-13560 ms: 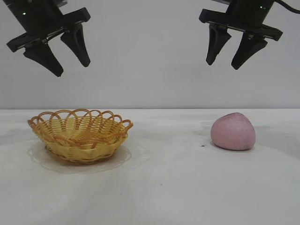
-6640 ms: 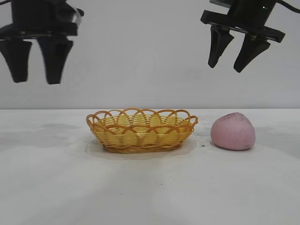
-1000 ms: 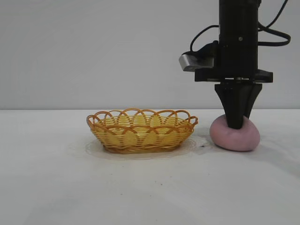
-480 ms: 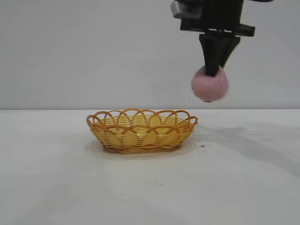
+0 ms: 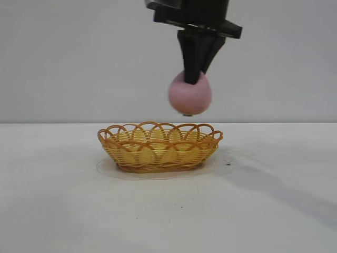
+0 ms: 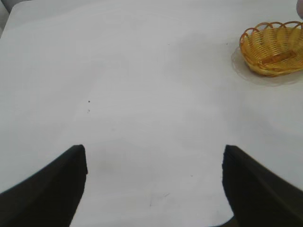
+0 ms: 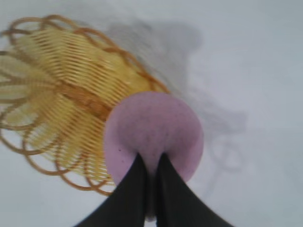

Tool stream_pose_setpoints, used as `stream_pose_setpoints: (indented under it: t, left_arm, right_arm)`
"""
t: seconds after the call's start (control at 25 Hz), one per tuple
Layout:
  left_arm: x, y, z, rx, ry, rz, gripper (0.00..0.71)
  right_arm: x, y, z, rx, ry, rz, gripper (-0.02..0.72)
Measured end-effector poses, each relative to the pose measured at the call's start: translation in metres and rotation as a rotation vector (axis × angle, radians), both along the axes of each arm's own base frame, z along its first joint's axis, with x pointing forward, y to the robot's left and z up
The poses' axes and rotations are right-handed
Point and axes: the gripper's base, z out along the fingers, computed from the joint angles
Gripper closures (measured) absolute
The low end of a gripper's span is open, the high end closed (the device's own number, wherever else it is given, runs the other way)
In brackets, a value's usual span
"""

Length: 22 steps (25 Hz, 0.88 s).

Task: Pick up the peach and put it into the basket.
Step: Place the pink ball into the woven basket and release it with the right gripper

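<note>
Peach (image 5: 190, 95) lifted, right gripper (image 5: 191, 78) above basket (image 5: 159, 147)

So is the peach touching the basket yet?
Apart. The exterior view shows bare wall between the peach, pinched in the right gripper, and the basket rim.

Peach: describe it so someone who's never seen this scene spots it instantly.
Start at the white table and the yellow wicker basket with an orange looped rim standing on it. Just above the basket's right half hangs the peach, pinched at its top by the right tool. It is the only pink, smooth, rounded thing, and the only one off the table.
</note>
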Motion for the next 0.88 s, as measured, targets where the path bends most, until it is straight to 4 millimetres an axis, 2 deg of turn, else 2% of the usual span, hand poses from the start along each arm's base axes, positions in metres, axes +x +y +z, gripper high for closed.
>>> stream_pose_setpoints:
  t: [0.28,0.6,0.64,0.76,0.8,0.84,0.88]
  left_arm:
    - [0.000,0.000,0.000,0.000,0.000,0.000,0.189]
    - [0.000,0.000,0.000,0.000,-0.002,0.000,0.189]
    - [0.000,0.000,0.000,0.000,-0.002,0.000,0.189]
    - [0.000,0.000,0.000,0.000,-0.002,0.000,0.189]
    - [0.000,0.000,0.000,0.000,-0.002,0.000,0.189]
    - [0.000,0.000,0.000,0.000,-0.002,0.000,0.189]
    - [0.000,0.000,0.000,0.000,-0.002,0.000,0.189]
  right_arm:
    - [-0.003,0.015,-0.026,0.003,0.067,0.017,0.703]
    - [0.002,0.022,-0.040,0.041,0.072,0.002,0.703]
    - [0.002,0.023,-0.040,0.052,0.076,-0.002,0.643]
    - [0.002,0.025,-0.041,0.068,0.077,-0.007,0.643]
    - [0.002,0.025,-0.041,0.071,0.076,-0.008,0.583]
    - [0.002,0.025,-0.041,0.073,0.075,-0.009,0.582]
    - [0.002,0.025,-0.041,0.073,0.075,-0.009,0.538]
